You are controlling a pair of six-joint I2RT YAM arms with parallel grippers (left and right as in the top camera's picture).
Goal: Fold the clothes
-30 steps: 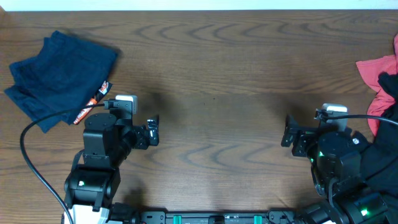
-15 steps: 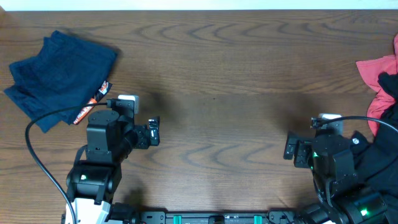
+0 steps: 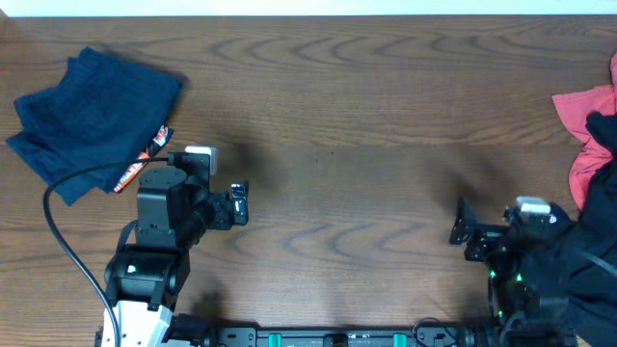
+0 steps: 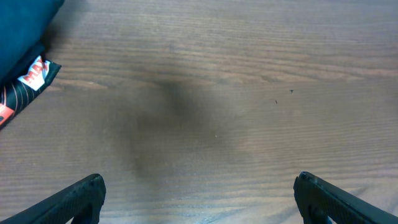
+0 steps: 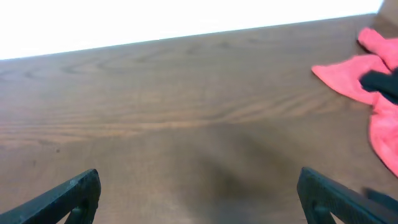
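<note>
At the near edge, both arms sat drawn back and folded low over the surface (image 3: pixel 337 96). The left gripper (image 4: pixel 198 182), near the navy shorts (image 3: pixel 92 116) on their right, looked down, its fingers spread wide and holding nothing. Well to the shorts' right, the right gripper (image 5: pixel 199 176) faced the far edge, equally wide and empty. Black cloth (image 3: pixel 593 265) possibly lay against that arm. The shorts sat bundled, with the orange-and-black tag (image 3: pixel 145 162) at their near-right edge. Farthest right of them lay the coral-red piece (image 3: pixel 586 120).
</note>
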